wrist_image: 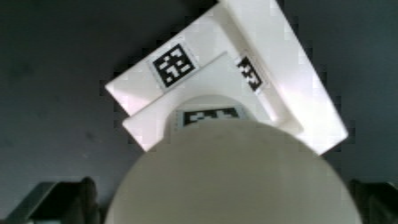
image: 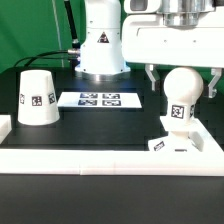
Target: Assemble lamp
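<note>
The white round-headed bulb [image: 182, 92] stands upright on the flat square base [image: 195, 142] at the exterior view's right; both carry black-and-white tags. My gripper [image: 182, 80] hangs over the bulb, one finger on each side of its head, jaws open with a gap to the bulb on both sides. In the wrist view the bulb head [wrist_image: 228, 175] fills the space between the dark fingers [wrist_image: 61, 200] of my gripper [wrist_image: 214, 205], with the base [wrist_image: 285, 75] beyond it. The tapered shade [image: 37, 97] stands alone, wide end down, at the exterior view's left.
The marker board [image: 98, 99] lies flat between the shade and the bulb. The robot's white body [image: 102, 45] stands behind it. A white raised rail [image: 90, 157] runs along the table's front edge and turns up the left side.
</note>
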`<state>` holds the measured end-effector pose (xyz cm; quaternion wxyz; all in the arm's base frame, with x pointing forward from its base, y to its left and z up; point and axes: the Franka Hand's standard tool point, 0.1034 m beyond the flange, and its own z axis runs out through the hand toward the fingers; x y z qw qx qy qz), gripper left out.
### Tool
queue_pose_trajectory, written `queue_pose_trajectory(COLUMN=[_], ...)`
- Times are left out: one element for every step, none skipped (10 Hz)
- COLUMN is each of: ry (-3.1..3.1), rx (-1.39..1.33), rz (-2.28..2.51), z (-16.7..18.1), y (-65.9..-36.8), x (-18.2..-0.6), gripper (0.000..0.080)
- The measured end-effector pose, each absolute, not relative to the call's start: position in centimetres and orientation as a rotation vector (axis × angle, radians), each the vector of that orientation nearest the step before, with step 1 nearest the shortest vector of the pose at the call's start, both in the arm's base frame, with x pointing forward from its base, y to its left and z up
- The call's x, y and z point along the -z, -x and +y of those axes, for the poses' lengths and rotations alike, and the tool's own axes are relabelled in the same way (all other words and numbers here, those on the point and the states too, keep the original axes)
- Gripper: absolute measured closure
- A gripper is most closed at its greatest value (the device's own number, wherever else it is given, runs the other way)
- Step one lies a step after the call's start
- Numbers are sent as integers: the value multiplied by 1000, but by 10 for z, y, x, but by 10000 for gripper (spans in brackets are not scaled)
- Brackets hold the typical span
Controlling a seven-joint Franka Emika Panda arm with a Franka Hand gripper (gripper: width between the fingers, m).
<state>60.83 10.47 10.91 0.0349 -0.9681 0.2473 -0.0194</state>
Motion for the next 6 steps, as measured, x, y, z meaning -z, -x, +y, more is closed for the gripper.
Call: queue_pose_trajectory(ry=[3019, 3040, 3058, 3073, 3079, 3082], rx=[67, 74, 80, 85, 89, 93], rz=[575, 452, 323, 174, 63, -27], z=[105, 106, 107, 106, 106, 106], y=[-609, -610, -610, -611, -611, -611], x=[-110, -111, -111, -111, -112, -112], gripper=[101, 101, 101, 101, 101, 101])
